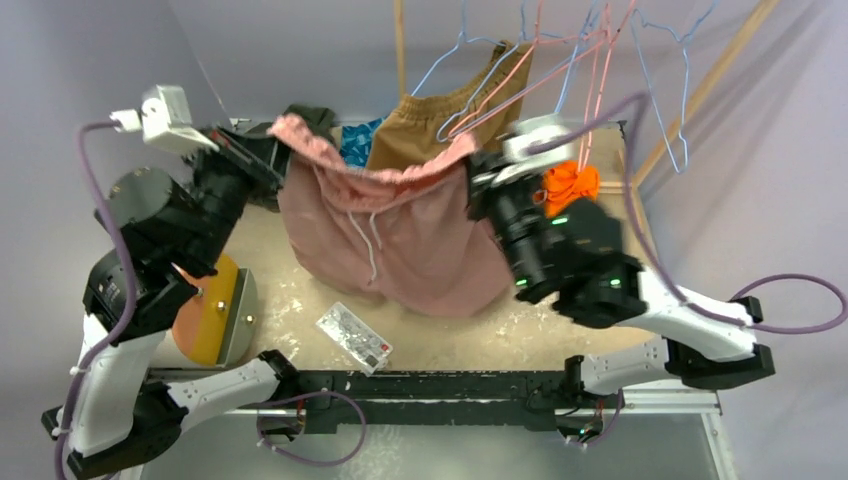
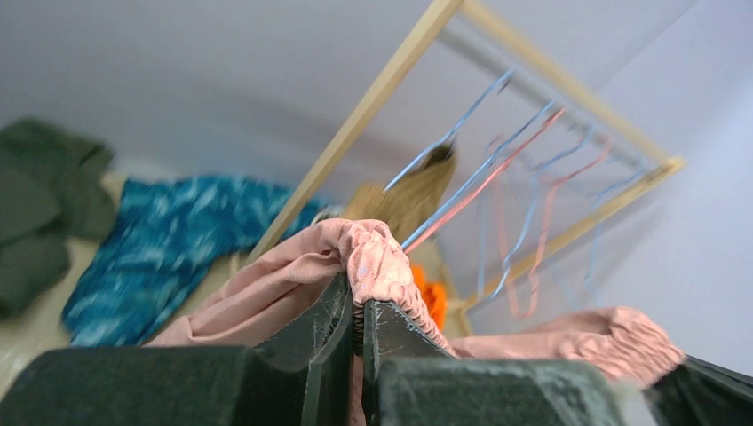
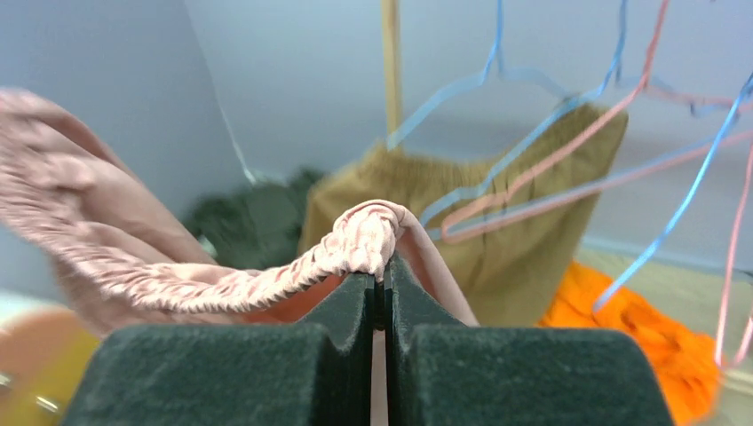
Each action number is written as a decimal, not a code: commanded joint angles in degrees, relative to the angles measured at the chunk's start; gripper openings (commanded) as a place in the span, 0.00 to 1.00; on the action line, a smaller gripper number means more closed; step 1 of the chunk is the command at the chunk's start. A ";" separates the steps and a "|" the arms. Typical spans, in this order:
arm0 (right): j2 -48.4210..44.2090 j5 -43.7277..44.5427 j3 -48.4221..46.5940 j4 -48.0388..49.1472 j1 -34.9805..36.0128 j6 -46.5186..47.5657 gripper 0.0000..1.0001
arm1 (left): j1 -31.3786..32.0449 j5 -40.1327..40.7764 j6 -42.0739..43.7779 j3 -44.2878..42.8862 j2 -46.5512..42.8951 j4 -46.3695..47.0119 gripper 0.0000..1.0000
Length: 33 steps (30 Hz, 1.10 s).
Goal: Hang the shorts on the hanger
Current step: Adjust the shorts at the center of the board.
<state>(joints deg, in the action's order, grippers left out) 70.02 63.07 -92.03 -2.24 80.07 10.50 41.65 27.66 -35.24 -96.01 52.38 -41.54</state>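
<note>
Left tool and right tool each pinch the waistband of the shorts, stretched aloft over the table; next, likely, carrying it back onto the hanger.

No text, brand or number can be read in any view. The small flat packet lying on the table bears dense print and a red mark, too small to make out.
</note>
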 commanded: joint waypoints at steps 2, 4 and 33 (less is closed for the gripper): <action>-6.28 -5.93 -7.94 15.82 -0.36 6.07 0.00 | -0.18 -0.25 4.37 -9.56 2.06 11.39 0.00; -8.48 -6.32 -3.89 14.80 -0.40 3.90 0.00 | -0.18 -0.17 3.87 -4.28 -1.31 14.42 0.00; -14.58 -22.99 -8.60 -1.68 -0.36 -5.92 0.00 | -0.27 -14.96 5.19 -2.27 -8.52 18.43 0.00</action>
<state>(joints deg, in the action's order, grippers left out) 56.62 46.22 -89.54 -1.83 79.96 8.16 41.76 21.17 -32.16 -91.15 42.89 -28.93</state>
